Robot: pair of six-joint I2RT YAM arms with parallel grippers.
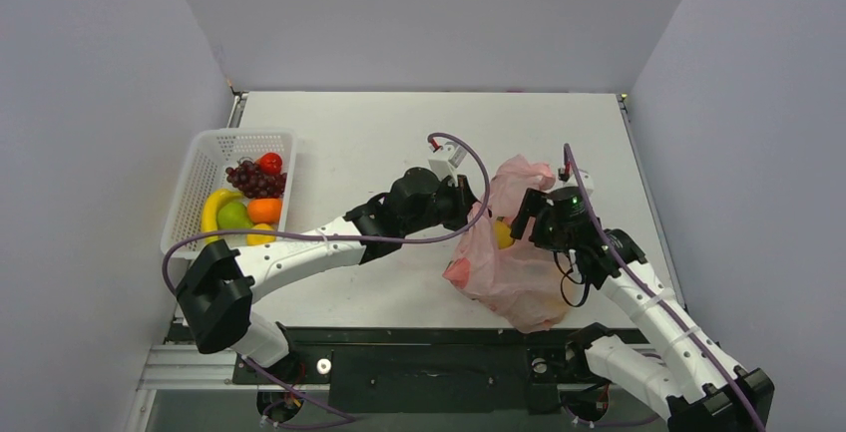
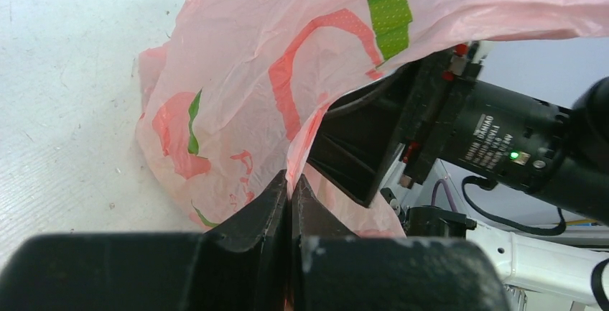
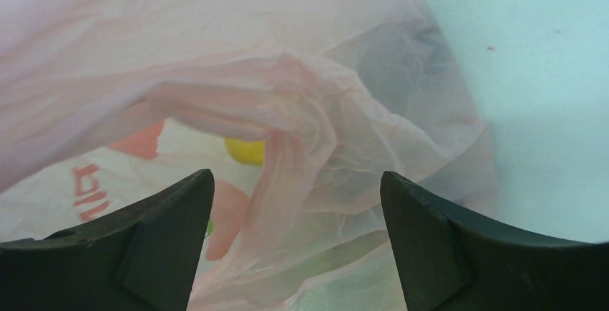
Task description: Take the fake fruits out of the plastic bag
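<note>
plastic bag: pink, crumpled | yellow fruit: inside bag | other fruits: in basket

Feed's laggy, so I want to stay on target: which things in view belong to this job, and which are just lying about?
Job:
plastic bag, pinched by the left gripper
yellow fruit inside it
right gripper, open, facing into the bag
fruits already out, in the basket

Lying about:
white mesh basket, not named in the task; it only holds those fruits

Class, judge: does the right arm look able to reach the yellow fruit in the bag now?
Probably yes: the right claw is open, facing the yellow fruit, though a fold of the bag hangs partly across.
</note>
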